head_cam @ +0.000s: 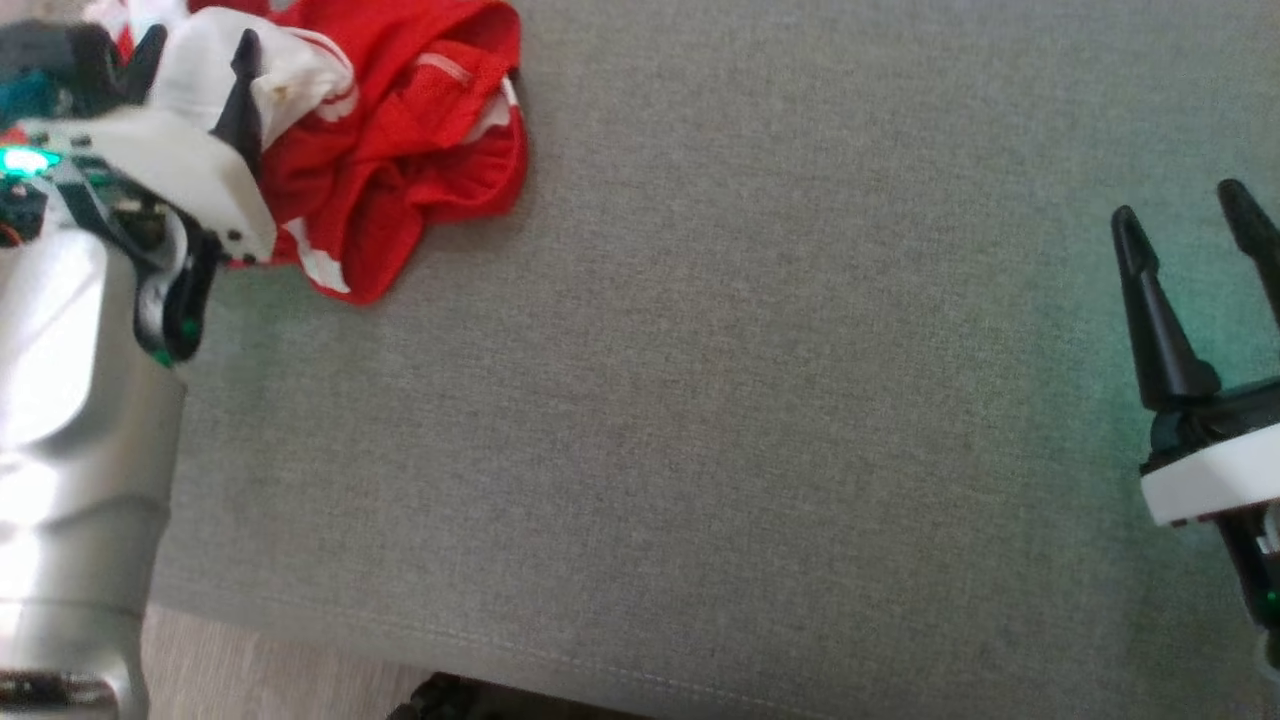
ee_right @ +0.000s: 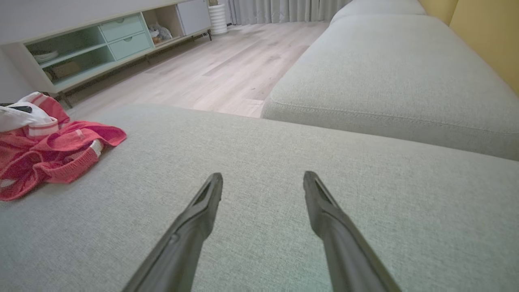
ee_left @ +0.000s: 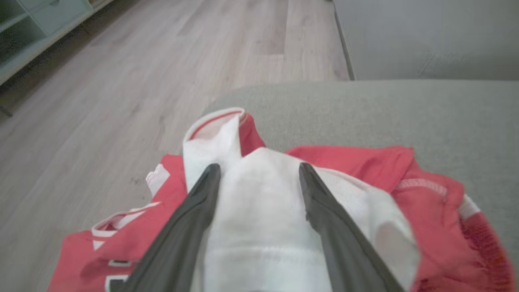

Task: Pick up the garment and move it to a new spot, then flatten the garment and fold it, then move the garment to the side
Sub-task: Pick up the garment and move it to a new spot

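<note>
Two end effectors over a grey sofa cushion (head_cam: 700, 400). At the near left of the head view, the silver forearm (head_cam: 70, 400) of the left arm rises from the bottom edge. At the near right, the right end effector (head_cam: 1180, 208) hangs above bare cushion with its two dark fingers spread apart and nothing between them; its wrist view shows the same parted fingers (ee_right: 190, 227) over plain grey fabric, well apart from the garment.

Farther on, at the cushion's far left corner, lies the garment (head_cam: 400, 150), a crumpled red piece with white panels and white trim. The left end effector (head_cam: 195, 75) is set on its white part. In the left wrist view the end effector (ee_left: 259, 174) has its fingers (ee_left: 194, 211) spread wide, and a bulge of white cloth fills the gap between them; the jaws are not closed on it. Red folds (ee_left: 365, 162) spread to either side, reaching the cushion's edge at the left of that view.

Beyond the cushion, a pale wooden floor (ee_right: 227, 69) runs to a low cabinet (ee_right: 101, 44) with open shelves and drawers. A second cushion (ee_right: 385, 69) adjoins the first, with a yellow wall (ee_right: 486, 32) beside it and curtains (ee_right: 284, 8) at the far end.
</note>
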Controlling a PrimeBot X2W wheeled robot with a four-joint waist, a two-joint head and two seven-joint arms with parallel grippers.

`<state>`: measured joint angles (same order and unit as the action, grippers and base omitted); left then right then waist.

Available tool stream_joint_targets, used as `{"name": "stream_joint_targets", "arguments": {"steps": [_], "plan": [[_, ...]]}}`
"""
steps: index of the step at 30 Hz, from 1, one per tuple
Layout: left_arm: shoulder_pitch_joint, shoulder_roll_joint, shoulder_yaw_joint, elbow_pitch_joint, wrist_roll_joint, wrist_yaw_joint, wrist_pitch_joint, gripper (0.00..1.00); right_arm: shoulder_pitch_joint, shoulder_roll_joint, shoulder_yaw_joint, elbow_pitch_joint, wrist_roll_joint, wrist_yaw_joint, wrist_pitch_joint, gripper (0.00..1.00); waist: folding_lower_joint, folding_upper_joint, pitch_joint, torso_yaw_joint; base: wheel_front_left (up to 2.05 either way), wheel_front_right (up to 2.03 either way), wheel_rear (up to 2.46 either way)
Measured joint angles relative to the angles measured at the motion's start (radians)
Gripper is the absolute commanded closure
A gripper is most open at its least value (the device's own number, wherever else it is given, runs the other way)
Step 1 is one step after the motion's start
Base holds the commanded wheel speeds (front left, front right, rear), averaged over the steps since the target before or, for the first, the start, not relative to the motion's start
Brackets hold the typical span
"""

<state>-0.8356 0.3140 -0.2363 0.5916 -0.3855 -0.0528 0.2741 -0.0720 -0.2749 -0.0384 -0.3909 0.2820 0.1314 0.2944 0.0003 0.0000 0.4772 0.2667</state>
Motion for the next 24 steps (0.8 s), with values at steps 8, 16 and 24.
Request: {"name": "stream_joint_targets", "arguments": {"steps": [8,16,24], "plan": [[-0.087,0.010,-0.023,0.158,-0.002,0.003,0.224,0.00,0.001,-0.013,-0.017,-0.016,0.004,0.000,0.014,0.00,-0.0003,0.0000,0.027,-0.011,0.00,0.00,0.00],[-0.104,0.012,-0.039,0.163,0.026,0.046,0.137,1.00,0.000,-0.016,-0.023,-0.019,0.009,0.000,0.023,0.00,-0.0003,0.0000,0.020,-0.011,0.00,0.00,0.00],[-0.097,0.013,0.019,0.072,0.006,0.092,-0.109,1.00,0.005,0.015,-0.021,0.018,0.008,0.000,0.003,0.00,-0.0003,0.0000,-0.059,-0.015,0.00,0.00,0.00]]}}
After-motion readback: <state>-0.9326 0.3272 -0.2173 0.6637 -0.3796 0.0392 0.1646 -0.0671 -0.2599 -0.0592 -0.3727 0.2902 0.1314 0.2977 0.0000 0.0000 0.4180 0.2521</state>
